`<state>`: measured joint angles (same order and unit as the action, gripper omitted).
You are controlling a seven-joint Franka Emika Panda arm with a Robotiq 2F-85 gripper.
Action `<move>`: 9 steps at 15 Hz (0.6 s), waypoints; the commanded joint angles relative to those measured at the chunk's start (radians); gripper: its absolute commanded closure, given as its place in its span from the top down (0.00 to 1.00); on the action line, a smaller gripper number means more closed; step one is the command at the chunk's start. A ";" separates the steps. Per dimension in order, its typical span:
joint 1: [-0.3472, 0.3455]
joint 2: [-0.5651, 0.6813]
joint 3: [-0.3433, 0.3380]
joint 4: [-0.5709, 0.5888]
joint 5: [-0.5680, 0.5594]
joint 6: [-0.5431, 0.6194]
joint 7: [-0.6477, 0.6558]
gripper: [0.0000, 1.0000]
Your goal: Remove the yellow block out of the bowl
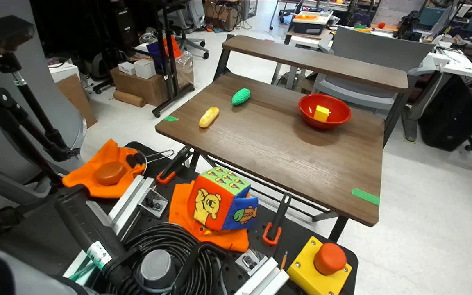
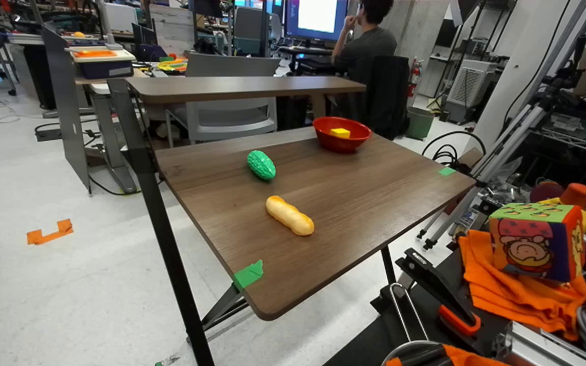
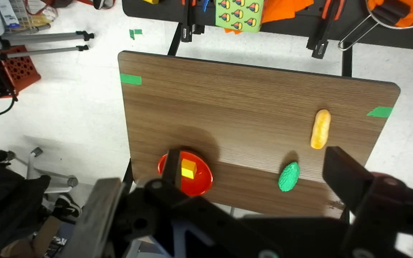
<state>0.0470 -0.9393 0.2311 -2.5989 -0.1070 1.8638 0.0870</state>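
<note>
As the yellow block (image 1: pixel 321 113) sat in the bowl (image 1: pixel 339 108), removal was pending.
Gripper (image 3: pixel 254 156) stood wide, empty, probably for grasp clearance.

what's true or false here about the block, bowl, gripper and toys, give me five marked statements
1. The yellow block is inside the red bowl. True.
2. The gripper is shut. False: the gripper is open, jaws wide apart.
3. The green toy lies outside the red bowl. True.
4. The red bowl is upside down. False: it stands upright.
5. The bread roll touches the green toy. False: the bread roll lies apart from it on the table.
</note>
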 commanded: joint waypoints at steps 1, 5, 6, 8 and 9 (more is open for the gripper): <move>-0.006 0.118 -0.031 0.044 -0.026 0.055 0.002 1.00; -0.039 0.305 -0.090 0.071 -0.050 0.252 -0.019 1.00; -0.048 0.356 -0.104 0.078 -0.063 0.321 -0.026 1.00; -0.079 0.474 -0.127 0.099 -0.085 0.478 -0.011 1.00; -0.098 0.533 -0.133 0.113 -0.105 0.554 -0.004 1.00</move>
<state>-0.0123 -0.5842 0.1244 -2.5569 -0.1615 2.2597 0.0774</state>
